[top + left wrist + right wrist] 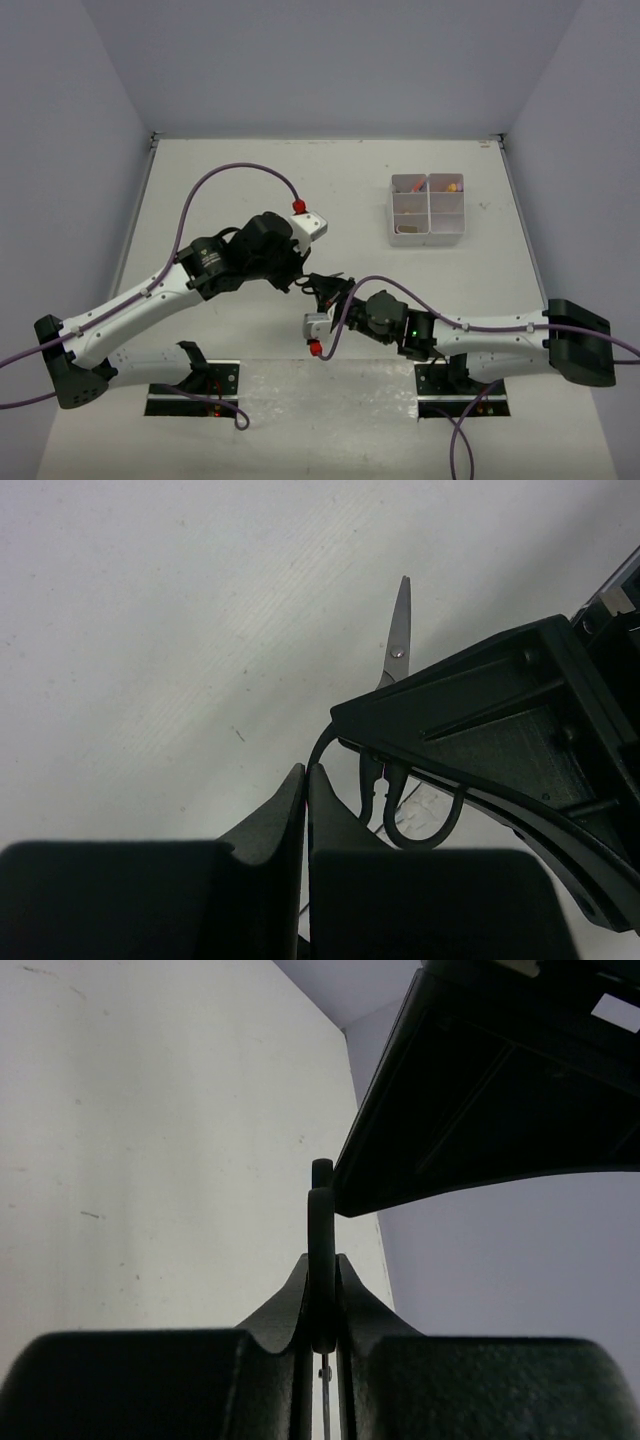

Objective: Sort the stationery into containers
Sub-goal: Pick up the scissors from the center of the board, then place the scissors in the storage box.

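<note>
The black-handled scissors [318, 290] hang above the table's middle, between both grippers. My left gripper [301, 283] is shut, and one handle loop [322, 742] runs into its fingertips [306, 770]; the steel blade [398, 640] points away over the table. From the right, my right gripper [334, 293] is shut on the other handle loop [321, 1250], pinched edge-on between its pads. In the left wrist view the right gripper's black body [490, 730] covers most of the handles. The white divided container [428, 210] stands at the far right, with pink and orange items in its back compartments.
The left gripper's dark housing [500, 1090] fills the upper right of the right wrist view. Purple cables [240, 172] arch over both arms. Grey walls close in the table on three sides.
</note>
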Controlling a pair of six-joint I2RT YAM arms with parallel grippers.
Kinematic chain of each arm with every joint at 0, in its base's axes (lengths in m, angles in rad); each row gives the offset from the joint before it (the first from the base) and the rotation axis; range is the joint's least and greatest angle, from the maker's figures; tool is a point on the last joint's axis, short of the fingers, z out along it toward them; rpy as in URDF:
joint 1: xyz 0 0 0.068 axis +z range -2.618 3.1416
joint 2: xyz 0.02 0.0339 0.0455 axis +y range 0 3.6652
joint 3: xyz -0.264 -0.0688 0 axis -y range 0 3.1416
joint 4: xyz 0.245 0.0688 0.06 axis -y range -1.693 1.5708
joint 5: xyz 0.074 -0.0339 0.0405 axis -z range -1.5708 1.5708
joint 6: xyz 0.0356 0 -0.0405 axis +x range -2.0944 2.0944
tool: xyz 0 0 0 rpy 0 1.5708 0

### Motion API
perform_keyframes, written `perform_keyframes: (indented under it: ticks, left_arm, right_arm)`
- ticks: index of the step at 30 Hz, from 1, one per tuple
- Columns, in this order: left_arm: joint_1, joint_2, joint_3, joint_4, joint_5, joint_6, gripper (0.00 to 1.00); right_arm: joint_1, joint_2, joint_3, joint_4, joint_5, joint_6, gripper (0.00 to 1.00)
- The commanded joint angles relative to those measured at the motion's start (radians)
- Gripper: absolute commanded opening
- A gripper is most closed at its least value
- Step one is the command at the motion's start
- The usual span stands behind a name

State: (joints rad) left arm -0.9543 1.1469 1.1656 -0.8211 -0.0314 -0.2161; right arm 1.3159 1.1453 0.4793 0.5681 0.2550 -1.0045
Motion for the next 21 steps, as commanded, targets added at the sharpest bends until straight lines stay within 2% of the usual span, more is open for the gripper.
perform_keyframes:
  ticks: [1,4,5,9,10,11,14,16,18,21]
  left_arm:
    - [-0.001,0.004,0.037,0.064,-0.003,-0.001,0.00]
    - [-0.001,0.006,0.054,0.080,-0.034,-0.021,0.05]
    - [-0.001,0.003,0.056,0.084,-0.069,-0.029,0.17]
    - [-0.001,-0.026,0.109,0.105,-0.245,-0.085,0.86]
    - [-0.002,-0.029,0.127,0.105,-0.297,-0.092,0.97]
    - [-0.001,-0.033,0.157,0.089,-0.389,-0.114,1.00]
    - [0.000,-0.077,0.207,0.062,-0.710,-0.162,1.00]
    - [0.000,-0.147,0.197,0.071,-0.829,-0.182,1.00]
    - [0.000,-0.205,0.157,0.101,-0.836,-0.160,1.00]
    - [0.000,-0.293,0.031,0.121,-0.766,-0.122,1.00]
  right_arm:
    - [-0.002,0.021,0.030,0.093,0.032,0.013,0.01]
    - [-0.001,0.020,0.002,0.146,0.028,0.028,0.00]
    - [-0.001,0.019,-0.001,0.157,0.024,0.044,0.00]
    - [-0.026,0.003,-0.027,0.172,0.018,0.114,0.00]
    - [-0.032,0.001,-0.031,0.175,0.020,0.138,0.00]
    - [-0.059,-0.013,-0.034,0.176,0.022,0.190,0.00]
    - [-0.142,-0.063,-0.049,0.176,0.029,0.381,0.00]
    - [-0.198,-0.120,-0.074,0.174,0.073,0.486,0.00]
    - [-0.228,-0.154,-0.097,0.173,0.129,0.531,0.00]
    - [-0.342,-0.310,-0.146,0.143,0.305,0.757,0.00]
